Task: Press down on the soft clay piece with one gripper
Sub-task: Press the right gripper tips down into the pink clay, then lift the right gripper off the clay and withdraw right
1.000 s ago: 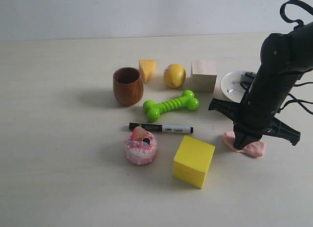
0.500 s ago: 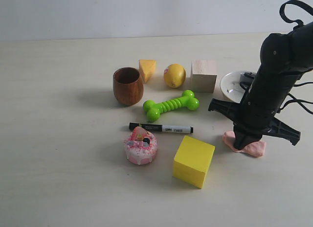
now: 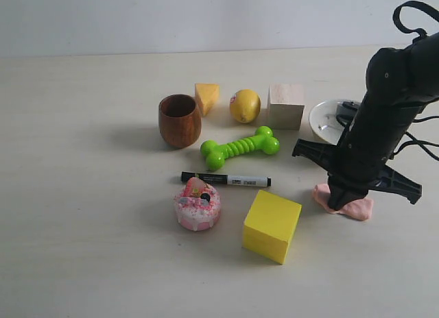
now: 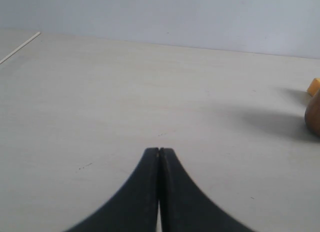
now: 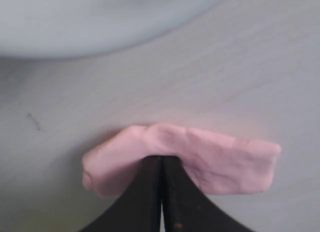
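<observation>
The soft clay piece point(image 3: 357, 208) is a flat salmon-pink blob lying on the table at the right, in front of the white dish. My right gripper point(image 3: 336, 204) stands on it, pointing straight down, shut, with its tips pushed into the clay's top. In the right wrist view the clay point(image 5: 220, 159) bulges around the closed tips of that gripper point(image 5: 161, 159). The left gripper point(image 4: 159, 151) is shut over bare table, holding nothing, and is out of the exterior view.
A yellow cube point(image 3: 272, 225) sits just left of the clay. Behind it lie a black marker point(image 3: 226, 179) and green bone toy point(image 3: 240, 147). A white dish point(image 3: 328, 119), wooden block point(image 3: 285, 105), lemon point(image 3: 245, 105), cheese wedge point(image 3: 206, 96), wooden cup point(image 3: 180, 120) and pink cake toy point(image 3: 197, 204) stand around.
</observation>
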Robot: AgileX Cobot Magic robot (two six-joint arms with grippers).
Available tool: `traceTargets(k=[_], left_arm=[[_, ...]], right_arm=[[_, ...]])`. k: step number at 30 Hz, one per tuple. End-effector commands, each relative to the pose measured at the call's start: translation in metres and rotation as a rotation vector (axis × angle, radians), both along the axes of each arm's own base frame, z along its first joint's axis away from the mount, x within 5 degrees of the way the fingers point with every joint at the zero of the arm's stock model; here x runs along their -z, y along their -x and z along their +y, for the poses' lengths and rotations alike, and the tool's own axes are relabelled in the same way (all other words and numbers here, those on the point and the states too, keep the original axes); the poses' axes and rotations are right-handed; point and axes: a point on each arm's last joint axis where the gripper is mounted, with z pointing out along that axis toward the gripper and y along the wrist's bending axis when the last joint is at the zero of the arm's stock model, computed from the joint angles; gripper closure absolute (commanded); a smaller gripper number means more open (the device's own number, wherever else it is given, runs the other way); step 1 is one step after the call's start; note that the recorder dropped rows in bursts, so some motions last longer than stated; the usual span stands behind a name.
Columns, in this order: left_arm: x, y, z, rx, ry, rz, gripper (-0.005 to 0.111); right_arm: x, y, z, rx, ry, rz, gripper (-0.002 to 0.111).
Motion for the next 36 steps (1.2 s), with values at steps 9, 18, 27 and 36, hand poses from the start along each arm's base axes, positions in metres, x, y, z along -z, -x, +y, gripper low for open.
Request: traceTargets(k=[9,18,27,36], left_arm=[[-0.001,0.000,0.000,0.004,0.009,-0.018,0.107],[-0.001,0.000,0.000,0.004,0.009,-0.018,0.107],[-0.001,0.000,0.000,0.004,0.009,-0.018,0.107],[-0.001,0.000,0.000,0.004,0.009,-0.018,0.107]], right_arm=[[-0.014,0.006,-0.003,-0.042,-0.002,-0.032,0.108],[-0.027,0.006,-0.003,-0.063,-0.017,-0.081,0.108],[-0.039,0.006,-0.003,-0.085,-0.026,-0.133,0.108],[-0.069,0.005,-0.003,-0.156,-0.055,-0.282,0.108]])
